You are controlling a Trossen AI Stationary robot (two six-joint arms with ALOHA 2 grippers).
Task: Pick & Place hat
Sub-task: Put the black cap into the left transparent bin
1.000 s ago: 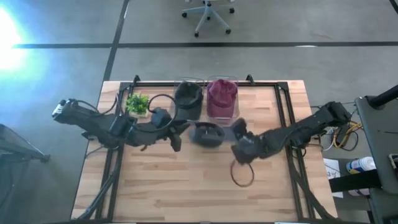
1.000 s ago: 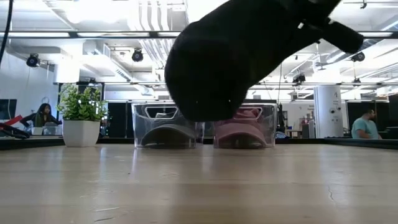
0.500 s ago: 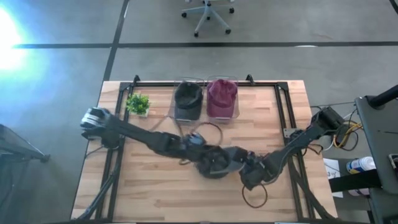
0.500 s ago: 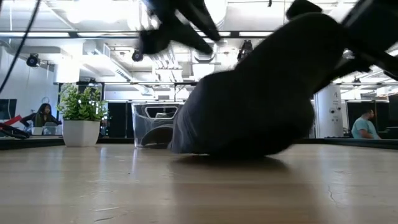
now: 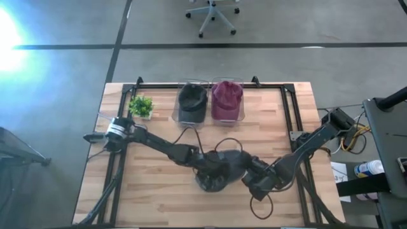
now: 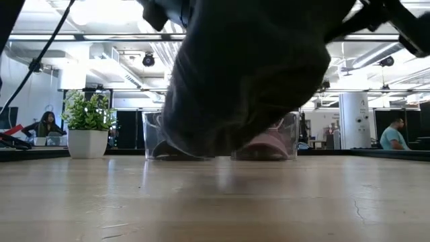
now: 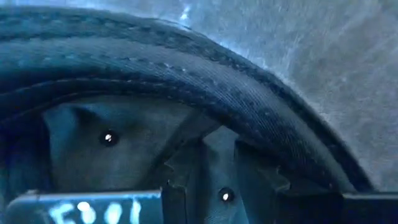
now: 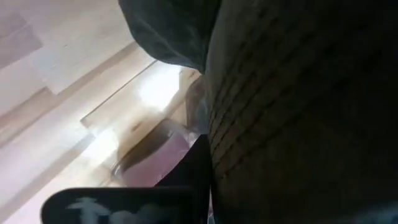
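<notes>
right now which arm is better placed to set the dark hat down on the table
Neither clearly: the left gripper and right gripper both meet the dark hat, one at each side. The low view shows it lifted off the table.

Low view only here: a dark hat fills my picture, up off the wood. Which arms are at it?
Observer: Both. The left gripper is at one side of the dark hat, the right gripper at the other.
Operator: Where over the table?
Observer: Mid-width over the table, on the side away from the two clear bins, apart from them.
Operator: Bins free?
Observer: No. One holds a black hat, the other a maroon hat.
</notes>
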